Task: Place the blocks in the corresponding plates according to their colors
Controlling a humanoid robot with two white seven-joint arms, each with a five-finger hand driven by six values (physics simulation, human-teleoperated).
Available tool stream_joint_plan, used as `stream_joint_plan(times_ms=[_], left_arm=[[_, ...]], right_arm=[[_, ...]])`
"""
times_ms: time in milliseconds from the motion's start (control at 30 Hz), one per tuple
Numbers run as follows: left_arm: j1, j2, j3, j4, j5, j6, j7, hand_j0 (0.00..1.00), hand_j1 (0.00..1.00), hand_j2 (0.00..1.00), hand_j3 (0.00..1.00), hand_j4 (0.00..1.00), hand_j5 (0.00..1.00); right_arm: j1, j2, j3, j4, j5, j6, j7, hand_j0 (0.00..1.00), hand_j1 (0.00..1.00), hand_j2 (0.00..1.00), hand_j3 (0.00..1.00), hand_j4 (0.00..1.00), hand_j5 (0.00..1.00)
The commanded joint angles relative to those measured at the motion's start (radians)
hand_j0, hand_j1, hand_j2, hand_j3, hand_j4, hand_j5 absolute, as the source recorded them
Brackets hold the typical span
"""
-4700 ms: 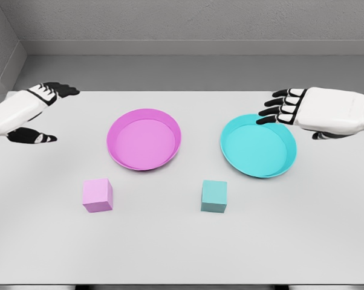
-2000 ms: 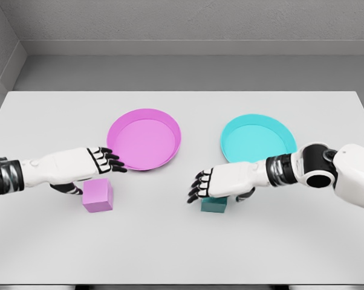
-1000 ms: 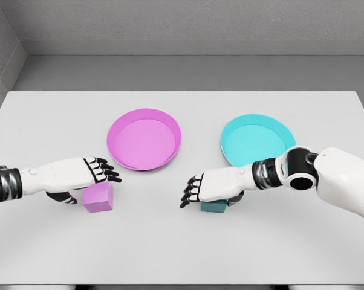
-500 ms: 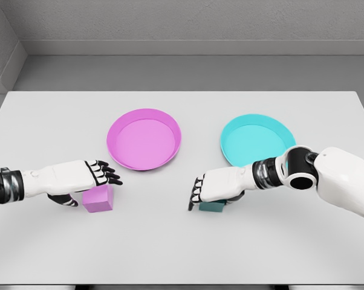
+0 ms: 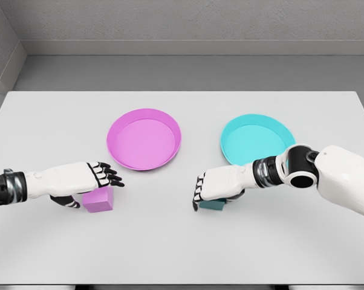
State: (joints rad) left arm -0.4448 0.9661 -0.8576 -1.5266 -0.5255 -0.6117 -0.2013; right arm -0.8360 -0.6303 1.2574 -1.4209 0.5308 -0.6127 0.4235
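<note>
A pink block [image 5: 99, 201] sits on the white table [image 5: 182, 248] in front of the pink plate [image 5: 144, 139]. My left hand [image 5: 92, 188] lies low over it, fingers [image 5: 108, 175] stretched out past its top and thumb down at its left side, still open. A teal block [image 5: 213, 205] rests in front of the teal plate [image 5: 256, 145], mostly covered by my right hand [image 5: 216, 196]. That hand's fingers [image 5: 198, 191] curl down over the block's left face, with the thumb on its right side. Both blocks stand on the table.
The two plates lie side by side mid-table, about a hand's width apart, behind the blocks. A grey wall runs behind the table's far edge.
Both hands have come down from beside the plates onto their blocks. In the last half second the right fingers curled down around the teal block, and the left hand sank slightly lower.
</note>
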Motion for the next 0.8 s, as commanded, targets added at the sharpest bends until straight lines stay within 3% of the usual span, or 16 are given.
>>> stream_joint_plan(times_ms=[0, 600, 767], left_arm=[[0.0, -0.001, -0.004, 0.0, 0.005, 0.001, 0.0, 1.0, 1.0, 1.0, 1.0, 1.0, 1.0], [0.003, -0.012, -0.02, 0.029, 0.005, 0.001, -0.009, 1.0, 1.0, 1.0, 1.0, 1.0, 1.0], [0.003, -0.014, -0.018, 0.039, 0.005, 0.001, -0.009, 1.0, 1.0, 1.0, 1.0, 1.0, 1.0]], right_arm=[[0.0, 0.0, -0.006, -0.001, -0.005, 0.002, 0.0, 0.67, 0.67, 0.67, 0.67, 0.67, 0.67], [-0.029, -0.012, -0.081, -0.013, -0.018, 0.002, 0.031, 0.65, 0.65, 0.65, 0.65, 0.65, 0.65], [-0.038, -0.046, -0.107, -0.024, -0.017, 0.002, 0.032, 0.65, 0.65, 0.65, 0.65, 0.65, 0.65]])
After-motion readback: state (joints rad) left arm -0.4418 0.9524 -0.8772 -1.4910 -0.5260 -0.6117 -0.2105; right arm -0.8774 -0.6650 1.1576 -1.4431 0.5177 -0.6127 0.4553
